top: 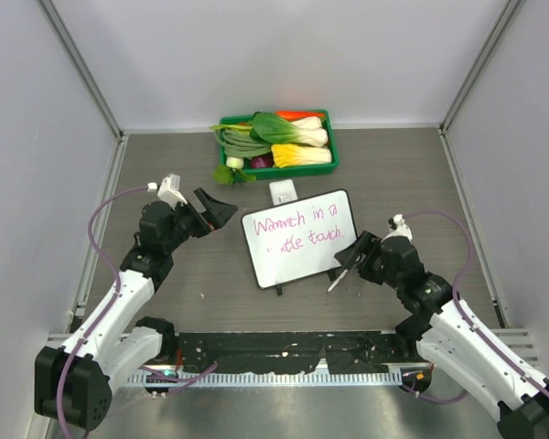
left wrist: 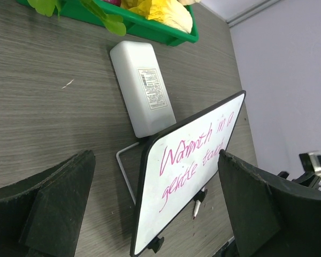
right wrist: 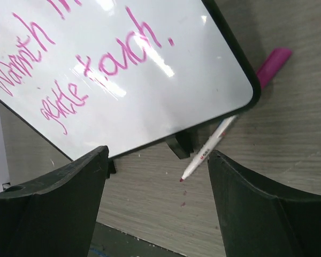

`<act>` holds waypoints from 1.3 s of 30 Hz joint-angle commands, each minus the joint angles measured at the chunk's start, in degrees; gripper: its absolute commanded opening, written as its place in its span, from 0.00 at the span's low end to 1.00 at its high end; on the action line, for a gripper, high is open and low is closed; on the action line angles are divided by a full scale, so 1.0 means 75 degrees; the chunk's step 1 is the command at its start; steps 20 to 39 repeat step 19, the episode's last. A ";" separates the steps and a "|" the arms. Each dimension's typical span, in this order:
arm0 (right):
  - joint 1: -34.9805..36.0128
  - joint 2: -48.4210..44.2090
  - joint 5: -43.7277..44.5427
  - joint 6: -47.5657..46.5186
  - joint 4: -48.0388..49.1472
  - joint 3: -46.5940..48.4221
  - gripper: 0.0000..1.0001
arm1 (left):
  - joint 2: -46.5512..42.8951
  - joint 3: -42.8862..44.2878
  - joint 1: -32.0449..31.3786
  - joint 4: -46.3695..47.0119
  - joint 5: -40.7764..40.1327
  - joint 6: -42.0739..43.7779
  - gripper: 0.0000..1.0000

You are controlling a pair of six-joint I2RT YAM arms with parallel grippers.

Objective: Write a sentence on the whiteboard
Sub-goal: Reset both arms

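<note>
The whiteboard [top: 297, 240] stands tilted on a wire stand in the middle of the table. The sentence [top: 299, 230] runs across it in two pink lines and reads "Warmth in a gentle touch." A white marker [right wrist: 206, 155] lies loose on the table by the board's lower right foot, with its tip toward the near edge. Its pink cap [right wrist: 273, 65] lies beyond the board's corner. My right gripper [right wrist: 158, 160] hangs open just above the marker and holds nothing. My left gripper [left wrist: 156, 160] is open to the left of the whiteboard [left wrist: 155, 214], facing it.
A small white box [top: 283, 192] lies just behind the board. A green tray [top: 334, 151] of vegetables sits at the back centre. Grey walls enclose the table on three sides, and a black rail runs along the near edge.
</note>
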 commanded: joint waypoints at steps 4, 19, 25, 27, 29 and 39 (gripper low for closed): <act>-0.0039 0.0611 0.1153 -0.1790 0.0807 0.1404 0.85 | -0.0462 0.0364 0.0015 -0.0106 -0.0124 0.0545 1.00; -0.0507 0.1197 0.5721 -0.5282 0.4506 0.0626 1.00 | -0.0252 0.0059 0.0026 -0.0481 -0.3602 0.1015 1.00; -0.0507 0.1197 0.5721 -0.5282 0.4506 0.0626 1.00 | -0.0252 0.0059 0.0026 -0.0481 -0.3602 0.1015 1.00; -0.0507 0.1197 0.5721 -0.5282 0.4506 0.0626 1.00 | -0.0252 0.0059 0.0026 -0.0481 -0.3602 0.1015 1.00; -0.0507 0.1197 0.5721 -0.5282 0.4506 0.0626 1.00 | -0.0252 0.0059 0.0026 -0.0481 -0.3602 0.1015 1.00; -0.0507 0.1197 0.5721 -0.5282 0.4506 0.0626 1.00 | -0.0252 0.0059 0.0026 -0.0481 -0.3602 0.1015 1.00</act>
